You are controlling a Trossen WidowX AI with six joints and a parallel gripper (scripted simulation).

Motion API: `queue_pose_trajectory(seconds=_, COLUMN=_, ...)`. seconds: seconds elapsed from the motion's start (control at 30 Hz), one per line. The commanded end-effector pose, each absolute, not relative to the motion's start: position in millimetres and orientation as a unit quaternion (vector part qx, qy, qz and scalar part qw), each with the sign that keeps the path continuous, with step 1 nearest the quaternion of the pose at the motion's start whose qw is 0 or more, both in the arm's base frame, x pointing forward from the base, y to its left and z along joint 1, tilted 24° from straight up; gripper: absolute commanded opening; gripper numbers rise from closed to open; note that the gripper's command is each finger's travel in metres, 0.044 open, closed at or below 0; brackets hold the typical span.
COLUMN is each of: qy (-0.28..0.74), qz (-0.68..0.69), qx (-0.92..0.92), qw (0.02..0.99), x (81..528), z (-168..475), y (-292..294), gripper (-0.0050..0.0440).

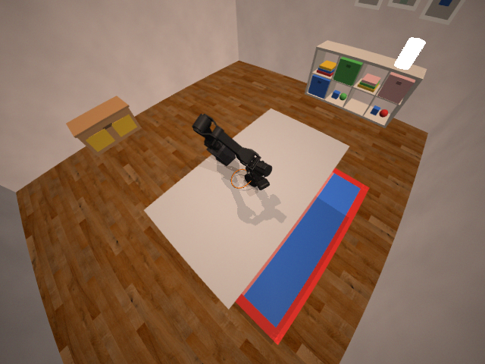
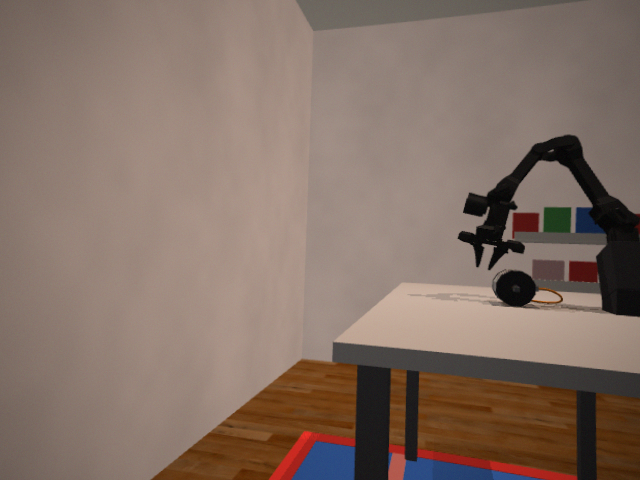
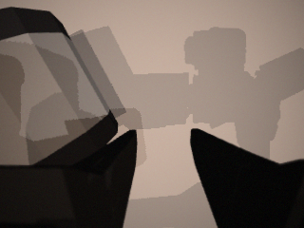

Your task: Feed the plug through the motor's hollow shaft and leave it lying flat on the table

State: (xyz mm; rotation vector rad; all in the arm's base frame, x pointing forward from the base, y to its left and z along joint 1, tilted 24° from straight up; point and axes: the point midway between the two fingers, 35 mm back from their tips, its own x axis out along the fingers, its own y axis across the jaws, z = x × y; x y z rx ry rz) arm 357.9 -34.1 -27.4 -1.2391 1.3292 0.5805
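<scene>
Below and just right of our fingers (image 2: 490,262), released and empty, lies the motor (image 2: 515,288), its shaft level along the desk (image 2: 413,330).

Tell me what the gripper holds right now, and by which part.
Nothing. The gripper hangs above the motor with its fingers apart, and only bare table shows between them in the wrist view. The cable lies on the table.
</scene>
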Motion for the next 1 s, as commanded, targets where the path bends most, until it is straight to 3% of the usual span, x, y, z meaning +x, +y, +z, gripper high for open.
queue_pose_trajectory(seconds=0.0, qy=0.595, qz=0.199, qx=-0.473, qw=0.619, x=360, z=-33, y=-24, gripper=0.016)
queue_pose_trajectory(seconds=0.43, qy=0.644, qz=0.02, qx=-0.266, qw=0.717, x=364, z=-48, y=11, gripper=0.016)
queue_pose_trajectory(seconds=0.97, qy=0.624, qz=-0.208, qx=-0.023, qw=0.752, x=351, z=-65, y=71, gripper=0.016)
